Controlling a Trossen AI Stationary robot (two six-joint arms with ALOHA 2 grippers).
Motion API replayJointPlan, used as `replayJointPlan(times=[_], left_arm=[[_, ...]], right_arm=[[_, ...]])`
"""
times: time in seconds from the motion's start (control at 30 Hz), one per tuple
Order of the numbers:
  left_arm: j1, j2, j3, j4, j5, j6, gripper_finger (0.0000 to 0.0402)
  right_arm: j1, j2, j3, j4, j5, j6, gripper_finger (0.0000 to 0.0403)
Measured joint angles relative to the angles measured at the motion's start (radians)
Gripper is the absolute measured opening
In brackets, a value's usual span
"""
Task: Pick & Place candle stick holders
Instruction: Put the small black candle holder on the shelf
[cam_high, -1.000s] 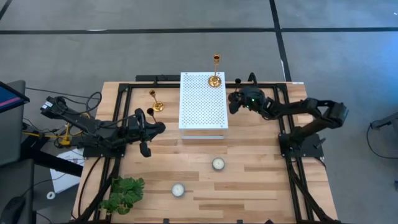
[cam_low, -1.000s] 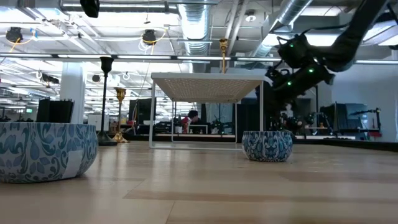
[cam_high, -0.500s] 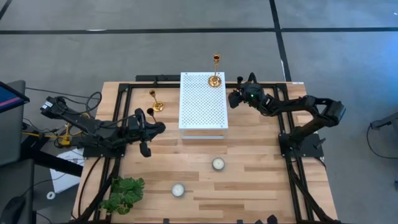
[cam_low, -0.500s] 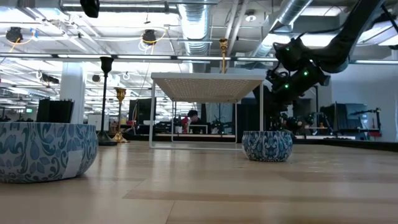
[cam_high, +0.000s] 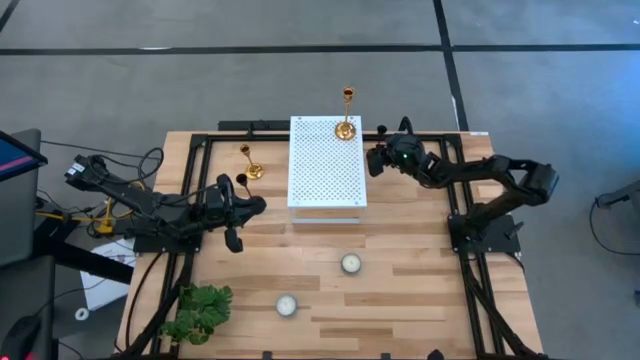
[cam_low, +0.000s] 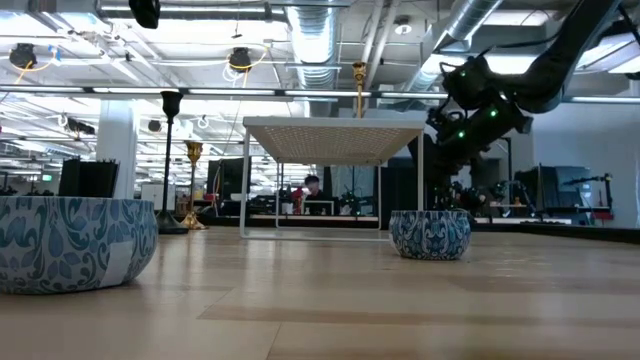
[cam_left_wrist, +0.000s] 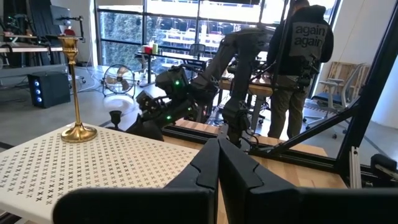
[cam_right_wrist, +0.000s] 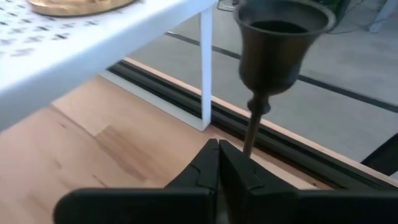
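Observation:
A gold candle stick holder (cam_high: 346, 128) stands on the far right corner of the white perforated stand (cam_high: 325, 165). Another gold one (cam_high: 252, 171) and a black one (cam_high: 240, 181) stand on the table left of the stand. A second black holder (cam_high: 382, 131) stands right of the stand. My right gripper (cam_right_wrist: 217, 152) is shut, low beside this holder's thin stem (cam_right_wrist: 254, 130), under its cup (cam_right_wrist: 283, 28). My left gripper (cam_left_wrist: 217, 158) is shut and hovers left of the stand's near corner, with nothing in it. My right gripper's shut fingertips (cam_right_wrist: 231, 163) stand level, right next to the black holder's stem (cam_right_wrist: 250, 146), which runs down behind one finger and not between the two. Whether the finger touches the stem I cannot tell. The holder stands upright.
Two blue-patterned candle bowls (cam_high: 350, 263) (cam_high: 287, 305) sit on the near half of the table, and a green plant (cam_high: 198, 312) at the near left corner. Black frame rails (cam_high: 195, 150) run along the table's sides. A person (cam_left_wrist: 298, 68) stands beyond the right arm.
My right gripper has shut its fingers and has moved a little toward the table's far edge, beside the black holder. The holder stands where it was.

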Motion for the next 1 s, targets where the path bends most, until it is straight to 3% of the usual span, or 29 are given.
replayJointPlan(times=[0.23, 0.4, 0.83, 1.0], left_arm=[[0.000, 0.000, 0.000, 0.000, 0.000, 0.000, 0.0006], [0.000, 0.000, 0.000, 0.000, 0.000, 0.000, 0.0006], [0.000, 0.000, 0.000, 0.000, 0.000, 0.000, 0.0006], [0.000, 0.000, 0.000, 0.000, 0.000, 0.000, 0.0006]], right_arm=[[0.010, -0.093, 0.000, -0.135, 0.000, -0.023, 0.0009], [0.005, -0.109, 0.000, -0.215, -0.046, -0.010, 0.0035], [-0.042, -0.109, 0.000, -0.148, -0.050, -0.006, 0.0248], [-0.074, -0.073, 0.000, -0.065, -0.104, 0.000, 0.0275]])
